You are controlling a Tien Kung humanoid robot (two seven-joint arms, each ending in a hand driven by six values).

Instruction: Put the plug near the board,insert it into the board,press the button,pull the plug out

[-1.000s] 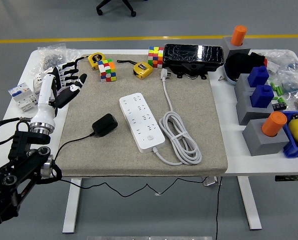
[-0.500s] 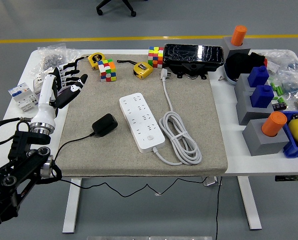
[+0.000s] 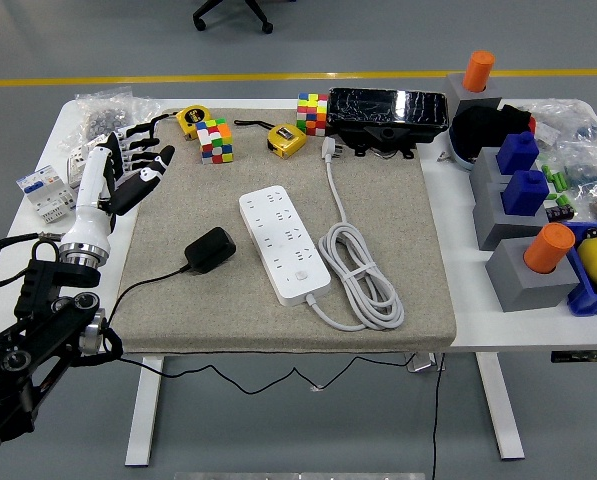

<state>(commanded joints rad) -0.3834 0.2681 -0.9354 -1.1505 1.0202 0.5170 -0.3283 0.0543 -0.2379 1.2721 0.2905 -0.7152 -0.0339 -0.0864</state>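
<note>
Plug (image 3: 209, 250), a black adapter with its thin cord trailing left, lies on the grey mat (image 3: 398, 250) just left of the white board (image 3: 284, 243), apart from it. At the far left, the left robot hand (image 3: 130, 172) hovers over the mat's left edge, fingers spread loosely and holding nothing. Right of the board rests its coiled white cable (image 3: 363, 275). Two colourful cubes (image 3: 215, 139) and two yellow tape measures (image 3: 286, 139) sit along the mat's far edge on the bench (image 3: 478, 300).
</note>
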